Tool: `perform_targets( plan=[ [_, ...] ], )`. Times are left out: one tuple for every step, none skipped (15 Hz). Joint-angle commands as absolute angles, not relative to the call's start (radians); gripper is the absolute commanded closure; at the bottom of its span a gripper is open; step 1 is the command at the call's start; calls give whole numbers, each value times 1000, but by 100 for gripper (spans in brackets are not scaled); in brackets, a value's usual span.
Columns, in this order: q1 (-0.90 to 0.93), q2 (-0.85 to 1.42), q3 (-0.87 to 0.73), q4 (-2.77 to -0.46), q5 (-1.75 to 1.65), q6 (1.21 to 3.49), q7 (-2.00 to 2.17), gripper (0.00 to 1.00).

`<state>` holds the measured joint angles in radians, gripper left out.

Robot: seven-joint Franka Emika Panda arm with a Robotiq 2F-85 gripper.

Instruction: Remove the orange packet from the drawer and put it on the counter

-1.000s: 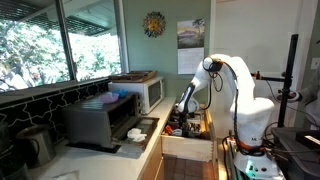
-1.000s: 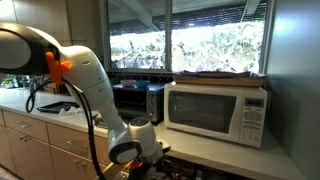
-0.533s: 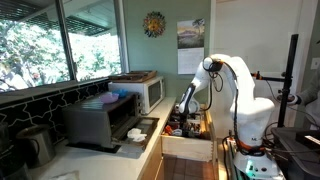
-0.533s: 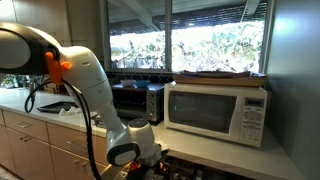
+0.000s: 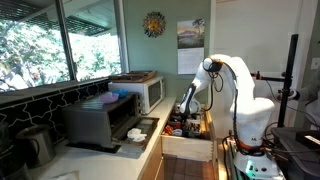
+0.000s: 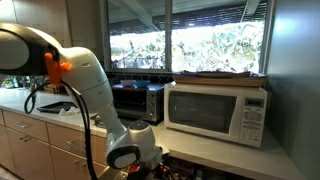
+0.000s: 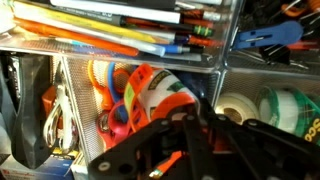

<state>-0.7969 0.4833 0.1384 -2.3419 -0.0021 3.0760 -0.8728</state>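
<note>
In the wrist view the orange packet [image 7: 143, 82], orange and white with a green patch, lies in a mesh compartment of the drawer [image 7: 222, 60]. My gripper [image 7: 195, 128] is down on the packet's near edge, its black fingers [image 7: 160, 125] drawn together with a strip of orange pinched between them. In an exterior view the arm reaches down into the pulled-out light-wood drawer [image 5: 188, 146], with the gripper [image 5: 183, 119] inside it. The pale counter [image 5: 112, 160] runs beside the drawer; in an exterior view the counter [image 6: 215, 150] shows and the gripper is out of sight below the frame.
A white microwave [image 5: 150, 92] and a dark toaster oven [image 5: 100, 120] with its door down stand on the counter. The drawer holds pens [image 7: 120, 25], rolls of tape [image 7: 240, 108] and blue clips [image 7: 265, 40] between mesh dividers.
The gripper's fingers have closed inside the drawer. The arm has moved slightly down in an exterior view.
</note>
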Motion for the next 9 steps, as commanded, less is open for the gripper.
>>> perform_targets(
  plan=[
    [-767,428,87,-2388,-45,3094,-810,99],
    [-760,407,78,-2398,-50,3086,-798,98],
    [-753,372,69,-2421,-55,3084,-787,99],
    [-740,336,54,-2442,-62,3075,-777,98],
    [-727,301,41,-2463,-69,3057,-771,98],
    [-727,263,42,-2484,-72,3030,-778,98],
    [-752,221,76,-2511,-63,2996,-809,98],
    [-791,185,131,-2531,-31,2953,-863,98],
    [-827,142,189,-2555,1,2898,-923,98]
  ],
)
